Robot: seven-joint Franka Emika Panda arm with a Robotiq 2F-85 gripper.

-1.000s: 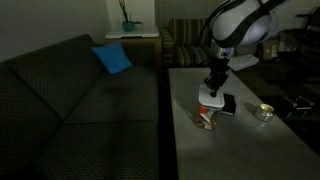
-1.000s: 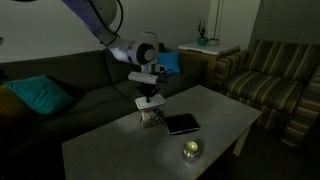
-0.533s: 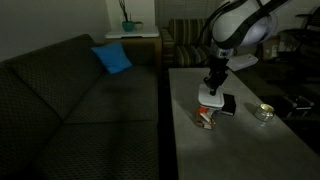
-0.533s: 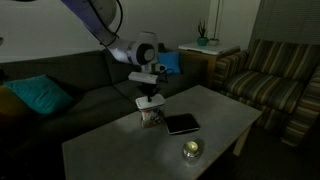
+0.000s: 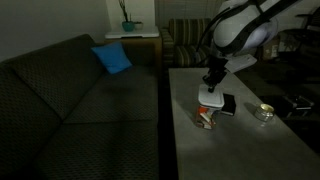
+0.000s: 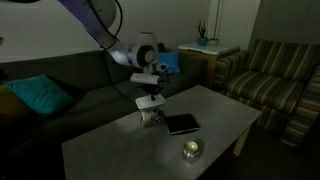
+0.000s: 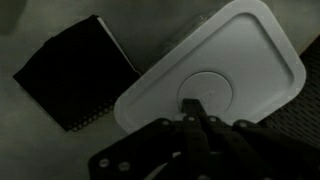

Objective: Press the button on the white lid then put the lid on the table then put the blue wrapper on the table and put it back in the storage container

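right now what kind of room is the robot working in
Most likely a living room or lounge: a dark sofa with a blue cushion, a striped armchair, and a low table set in front of them.

Flat black notebook [image 7: 75, 75] lay near a little round silvery dish [image 5: 264, 112], blue cushion [image 5: 112, 58] sat on the dark couch [image 5: 80, 110].

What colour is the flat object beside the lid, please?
The flat object is black, clearest in the wrist view.

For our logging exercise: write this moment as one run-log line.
stage: button press | hand: shut, tips on button | white lid: on storage container | table: lid not yet there
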